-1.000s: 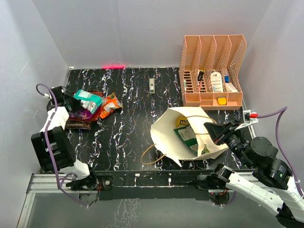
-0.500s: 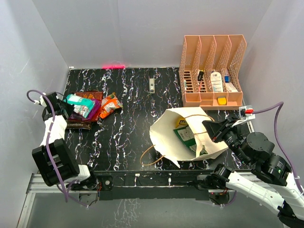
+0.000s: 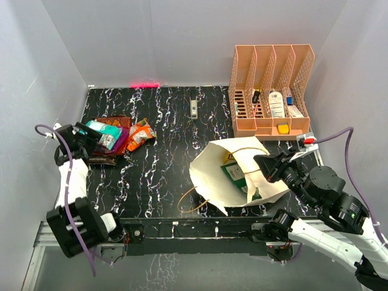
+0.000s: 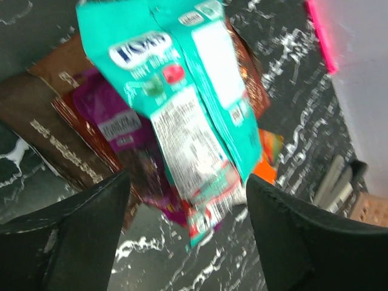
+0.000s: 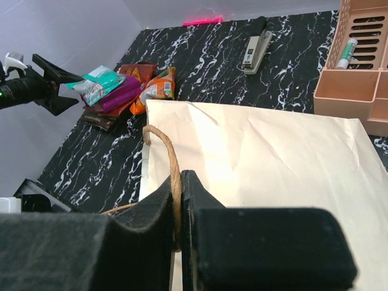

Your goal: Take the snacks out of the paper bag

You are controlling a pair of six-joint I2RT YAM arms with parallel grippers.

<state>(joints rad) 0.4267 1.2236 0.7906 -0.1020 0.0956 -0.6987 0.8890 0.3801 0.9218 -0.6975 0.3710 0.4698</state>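
Observation:
The paper bag (image 3: 212, 176) lies on its side at centre right, mouth facing up-left, with a green snack (image 3: 236, 173) and a yellow-topped one (image 3: 230, 156) inside. My right gripper (image 3: 262, 163) is shut on the bag's brown cord handle (image 5: 176, 176), holding the mouth up. At far left, snacks lie in a pile: a teal packet (image 4: 182, 103) on top of a purple one (image 4: 115, 127), an orange one (image 3: 140, 133) and a dark brown one (image 3: 100, 159). My left gripper (image 4: 188, 242) stands open just short of the teal packet, holding nothing.
A peach mesh file organiser (image 3: 271, 91) with small bottles stands at the back right. A grey stapler (image 3: 193, 109) lies at the back centre. A red light streak (image 3: 144, 84) marks the back wall's foot. The left wall is close behind my left arm.
My left gripper has opened and let the teal packet drop onto the pile, then drawn back to the left. The right gripper keeps its grip on the handle and has shifted slightly left.

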